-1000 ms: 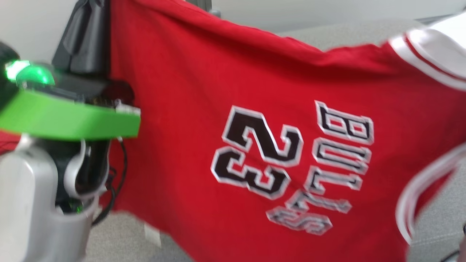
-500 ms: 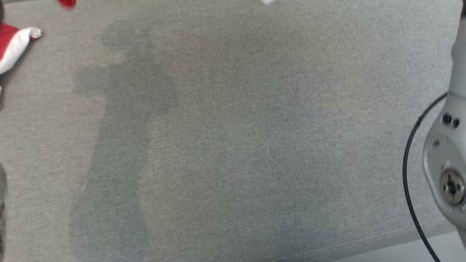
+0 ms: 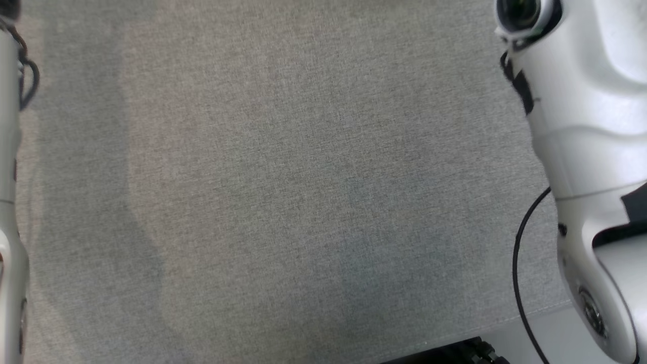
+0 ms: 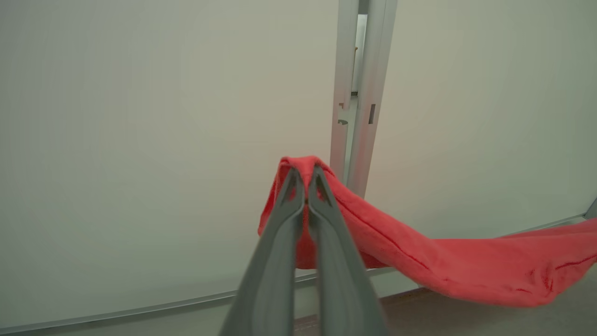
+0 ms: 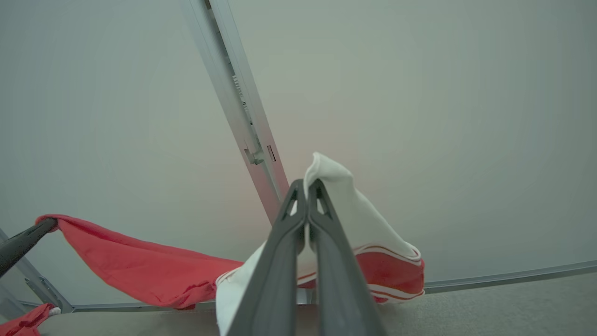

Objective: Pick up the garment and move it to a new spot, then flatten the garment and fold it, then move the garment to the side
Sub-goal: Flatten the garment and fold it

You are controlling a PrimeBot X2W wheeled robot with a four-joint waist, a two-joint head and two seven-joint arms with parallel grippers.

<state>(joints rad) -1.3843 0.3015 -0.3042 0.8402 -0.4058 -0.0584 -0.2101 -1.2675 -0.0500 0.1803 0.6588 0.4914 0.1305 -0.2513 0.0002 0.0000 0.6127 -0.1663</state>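
Observation:
The garment (image 4: 466, 266) is a red jersey with white trim, hanging stretched in the air between my two grippers in front of a pale wall. In the left wrist view my left gripper (image 4: 306, 175) is shut on a red edge of it, and the cloth sags away to the right. My right gripper (image 5: 307, 186) is shut on a white trimmed part (image 5: 354, 219) of the jersey (image 5: 140, 270) in the right wrist view. The other arm's dark fingers (image 5: 23, 242) hold the far red corner at that view's left edge.
The head view looks down on a grey fabric surface (image 3: 303, 177), with my pale right forearm (image 3: 586, 151) and its black cable (image 3: 520, 263) at the right and my left forearm (image 3: 7, 202) at the left edge. The surface's front edge (image 3: 505, 323) runs along the lower right.
The head camera has swung down: a second ago it faced the spread red jersey, now it faces the bare grey surface with both forearms at its sides.

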